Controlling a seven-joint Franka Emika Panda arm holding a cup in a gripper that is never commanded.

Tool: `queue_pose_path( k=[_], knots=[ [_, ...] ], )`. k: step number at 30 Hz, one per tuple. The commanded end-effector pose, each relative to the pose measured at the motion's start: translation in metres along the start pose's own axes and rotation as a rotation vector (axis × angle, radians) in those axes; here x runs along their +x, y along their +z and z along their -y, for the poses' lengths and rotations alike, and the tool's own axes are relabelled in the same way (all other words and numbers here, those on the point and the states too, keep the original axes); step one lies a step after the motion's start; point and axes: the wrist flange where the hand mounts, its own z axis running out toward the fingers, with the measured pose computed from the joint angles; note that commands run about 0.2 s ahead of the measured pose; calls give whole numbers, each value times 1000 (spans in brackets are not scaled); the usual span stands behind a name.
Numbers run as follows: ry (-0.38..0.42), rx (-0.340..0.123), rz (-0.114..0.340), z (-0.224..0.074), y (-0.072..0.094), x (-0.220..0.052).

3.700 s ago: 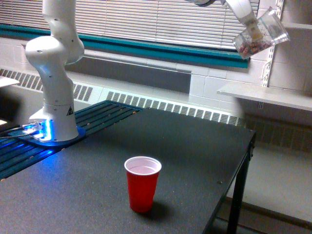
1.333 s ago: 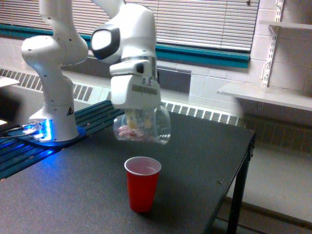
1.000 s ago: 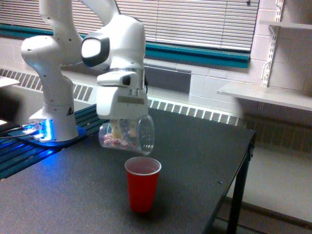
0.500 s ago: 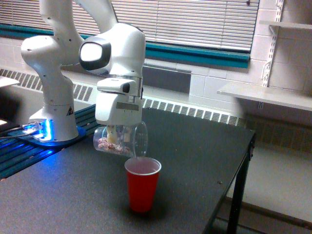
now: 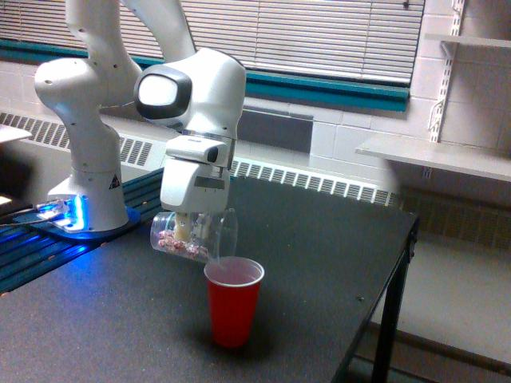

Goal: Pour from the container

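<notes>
Clear tumbler, clamped in the fingers, lies tipped sideways with its mouth at the red cup's rim; pieces apparently not yet poured.

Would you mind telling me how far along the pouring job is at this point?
Done: the hand has the clear container on its side, mouth just above the far-left rim of the red cup. In hand: the tilt; the pinkish pieces lie along the container's lower side, towards its base. Left: tipping further so they slide out; no pieces can be made out in the cup.
</notes>
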Motion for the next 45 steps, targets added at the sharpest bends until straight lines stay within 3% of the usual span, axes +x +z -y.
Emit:
queue_pose_path(
  k=[1,25,45],
  knots=[
    [-3,-20,-15,7,-6,8],
    [-142,-138,-14,22,-5,18],
    [-231,-206,-34,25,-13,29]
  ],
)
